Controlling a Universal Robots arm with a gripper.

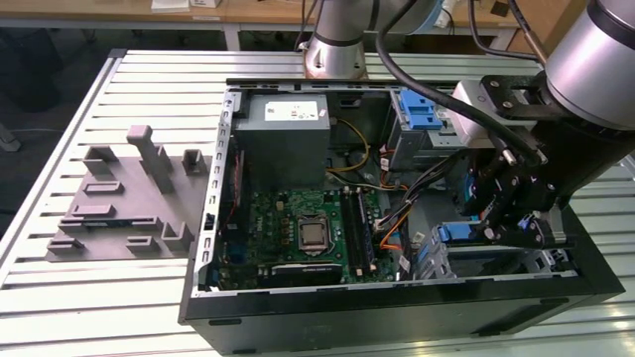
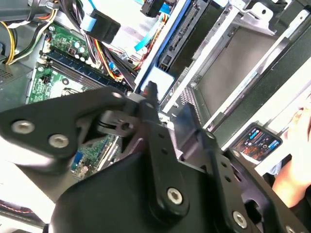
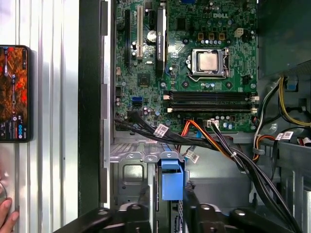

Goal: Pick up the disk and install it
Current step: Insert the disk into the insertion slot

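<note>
Disk [image 3: 172, 180] stands on edge in the case's [image 1: 397, 316] drive cage [image 3: 129, 170], pincer [image 3: 169, 200] closing on it.

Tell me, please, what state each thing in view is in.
claw, partly open, closing on the disk
disk, on edge, not yet gripped, at the drive cage
computer case, lying on its side, side panel off, open
processor socket, uncovered, no cooler on it
phone, lying flat, screen lit
</note>
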